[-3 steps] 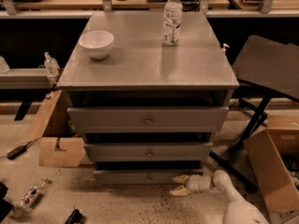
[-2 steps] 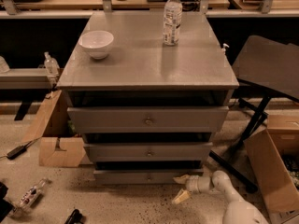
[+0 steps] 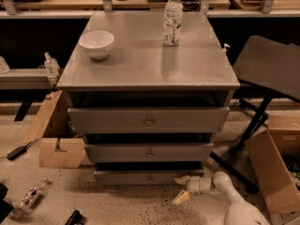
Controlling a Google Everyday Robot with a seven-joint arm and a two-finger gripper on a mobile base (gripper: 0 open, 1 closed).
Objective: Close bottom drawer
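The end effector [image 3: 182,189] was seen low at the near right, just above the floor [image 3: 117,203], at the right end of the cabinet's lowest front. Its two fingers were spread apart and nothing was held. The upper finger was pointed at the drawer's right end, at or just short of contact; which of the two could not be told.

The bottom drawer [image 3: 140,176] was found at the foot of the cabinet, with its small round knob [image 3: 150,177] at centre. Its front was seen roughly in line with the fronts above, and a dark gap was left over it. The drawer was judged nearly shut; a last push in may have been left, and full closure could not be confirmed from this angle.

Above it, the middle drawer [image 3: 149,153] and the top drawer [image 3: 149,121] were noted, each with a similar dark gap over it.

Further back, a white bowl [image 3: 97,43] and a water bottle [image 3: 172,17] were seen standing well apart on the grey worktop [image 3: 140,64].
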